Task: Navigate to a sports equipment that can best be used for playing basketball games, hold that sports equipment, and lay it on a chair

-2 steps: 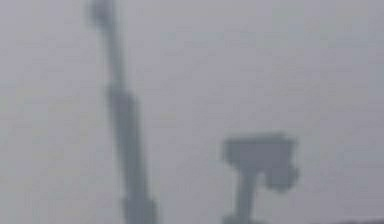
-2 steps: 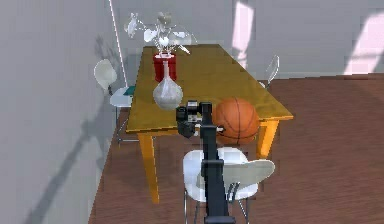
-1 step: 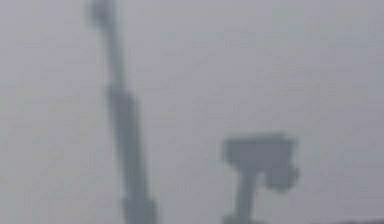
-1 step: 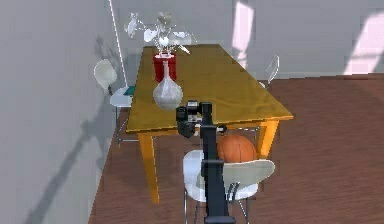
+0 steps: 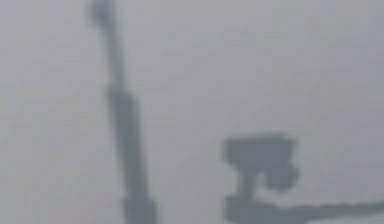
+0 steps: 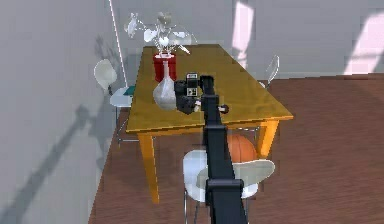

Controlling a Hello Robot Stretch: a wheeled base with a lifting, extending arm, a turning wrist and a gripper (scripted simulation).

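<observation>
In the forward view, a plain grey wall is facing the robot.

In the arm side view, a white chair with a rounded back is standing at the far left, between the grey wall and the long yellow-brown wooden counter. On the counter's left part, a red pot of pale white flowers is standing, with a clear glass vase just in front of it. Right beside the vase, the dark tool is hanging over the counter at the end of the dark square arm. I cannot tell how wide it is standing or whether it has hold of anything.

Right of the arm, the round orange basketball is resting on the seat of a white moulded chair at the counter's near edge, partly hidden by the arm. Farther right, another white chair is standing at the counter's far side on the red-brown plank floor.
</observation>
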